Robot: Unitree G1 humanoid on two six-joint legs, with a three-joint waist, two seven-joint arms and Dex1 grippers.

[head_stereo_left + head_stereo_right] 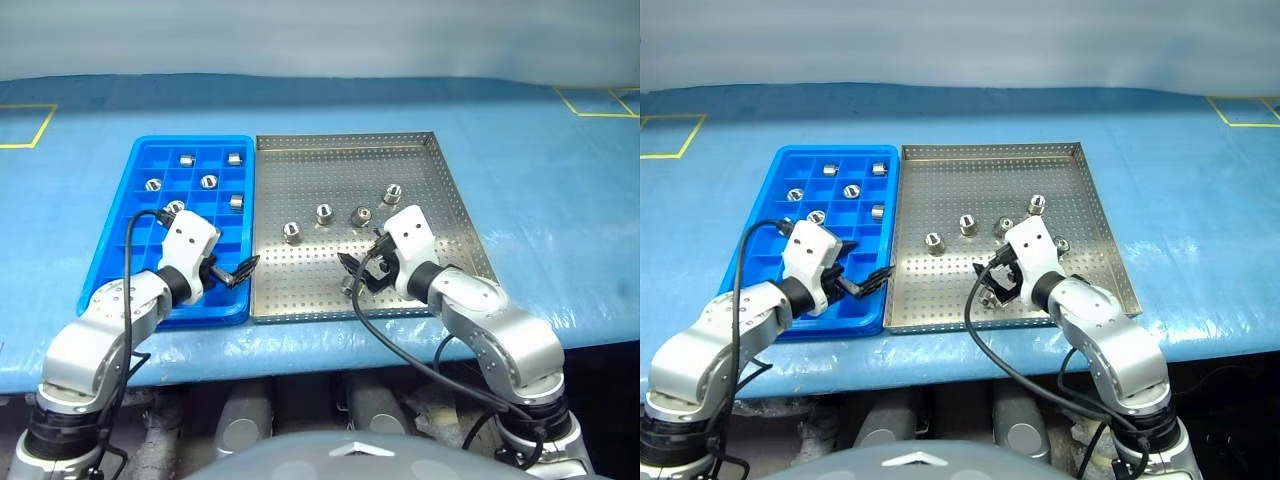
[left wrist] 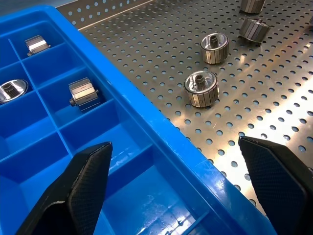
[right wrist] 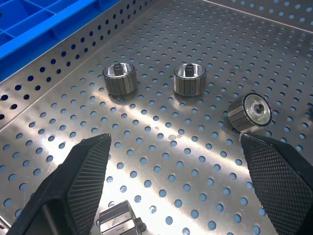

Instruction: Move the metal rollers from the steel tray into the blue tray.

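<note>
The steel tray lies in the middle of the table, with the blue tray against its left side. Several metal rollers are scattered over the steel tray, and several more sit in the blue tray's far compartments. My left gripper hangs open and empty over the blue tray's near right corner, straddling its rim. My right gripper is open over the near middle of the steel tray. One roller lies just below and between its fingers, apart from them.
Both trays rest on a blue cloth that covers the table. Yellow tape marks sit at the far left and far right corners. The table's front edge runs beneath my forearms.
</note>
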